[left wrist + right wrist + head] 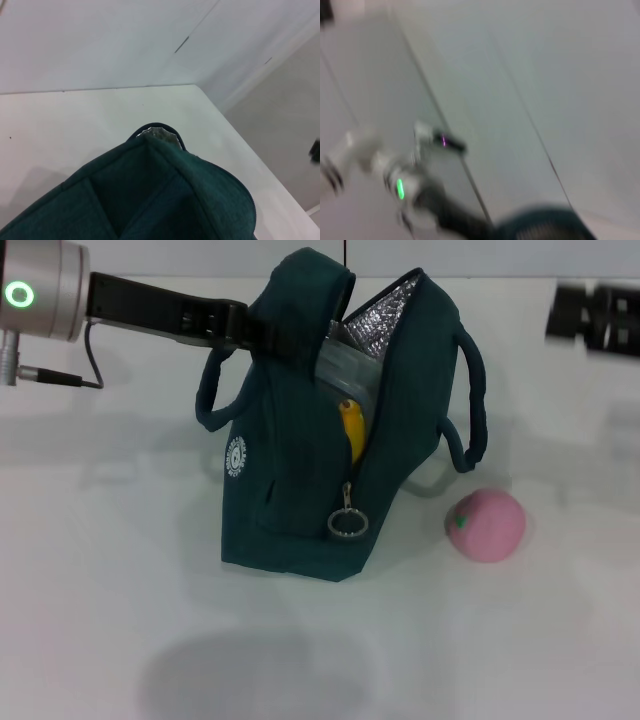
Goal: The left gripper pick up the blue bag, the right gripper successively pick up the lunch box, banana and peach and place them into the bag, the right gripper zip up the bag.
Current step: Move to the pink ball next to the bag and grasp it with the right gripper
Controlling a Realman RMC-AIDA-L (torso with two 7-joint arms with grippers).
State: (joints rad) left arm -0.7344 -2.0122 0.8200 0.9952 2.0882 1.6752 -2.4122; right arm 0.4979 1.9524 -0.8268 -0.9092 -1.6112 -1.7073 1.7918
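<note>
The large dark teal fabric bag (300, 470) with silver foil lining is stood upright at the middle of the white worktop (100, 590), its top open and its silver ring zip pull (346, 524) hung low on the near side. Its far-left top edge is gripped by the black left pincer (250, 328), which is closed on the fabric. The clear lunch box (350, 375) and yellow banana (351, 428) are seen inside. The small round pink peach (486, 525) is placed on the worktop, near-right of the bag. The right pincer (592, 315) is blurred at far right; its opening cannot be told.
</note>
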